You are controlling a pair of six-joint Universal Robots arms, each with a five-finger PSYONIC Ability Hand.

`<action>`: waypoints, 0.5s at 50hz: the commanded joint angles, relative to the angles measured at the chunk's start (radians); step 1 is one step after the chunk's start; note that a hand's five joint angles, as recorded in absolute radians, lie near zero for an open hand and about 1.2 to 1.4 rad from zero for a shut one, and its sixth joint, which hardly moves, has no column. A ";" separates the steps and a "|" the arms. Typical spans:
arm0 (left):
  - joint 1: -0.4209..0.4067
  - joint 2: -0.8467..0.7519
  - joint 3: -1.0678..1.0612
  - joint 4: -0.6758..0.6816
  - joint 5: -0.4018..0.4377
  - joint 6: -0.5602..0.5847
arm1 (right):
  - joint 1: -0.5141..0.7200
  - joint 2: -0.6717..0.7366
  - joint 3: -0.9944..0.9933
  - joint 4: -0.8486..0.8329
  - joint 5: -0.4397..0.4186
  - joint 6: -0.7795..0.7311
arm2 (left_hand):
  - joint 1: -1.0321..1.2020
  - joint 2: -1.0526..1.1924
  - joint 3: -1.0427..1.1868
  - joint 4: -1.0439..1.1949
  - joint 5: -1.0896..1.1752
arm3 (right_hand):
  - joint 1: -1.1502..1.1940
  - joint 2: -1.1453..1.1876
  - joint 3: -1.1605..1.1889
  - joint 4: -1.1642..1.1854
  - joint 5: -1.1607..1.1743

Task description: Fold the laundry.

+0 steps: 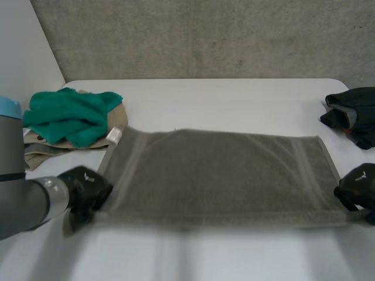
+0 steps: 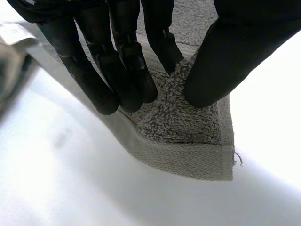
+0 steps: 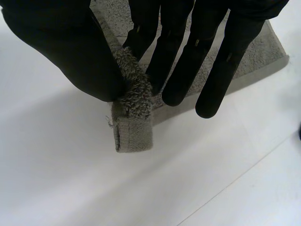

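OK, towel [image 1: 217, 175] lies spread mid-table, the long edge toward the robot lifted. The left hand [image 1: 85, 190] is at its near left corner. In the left wrist view, straight fingers [image 2: 113, 75] and thumb [image 2: 230, 61] pinch a bunch of terry just in from the corner, with the hem hanging above the table [image 1: 205, 96]. The right hand [image 1: 358, 190] is at the near right corner, thumb and fingers clamped on it, the corner tip curled and raised off the table. Both hands are a little above the surface; the left forearm comes in from the side. A green cloth [image 1: 67, 117] is heaped on a beige one [image 1: 117, 120] just beside the towel's far left corner. A dark garment [image 1: 354, 114] lies far right, apart from the towel.
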 commanded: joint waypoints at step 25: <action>-0.166 -0.666 1.002 0.093 -0.233 -0.055 | 0.152 0.445 -0.454 -0.558 0.103 0.373 | 0.247 0.200 0.207 0.201 0.236 | 0.259 0.216 0.206 0.198 0.215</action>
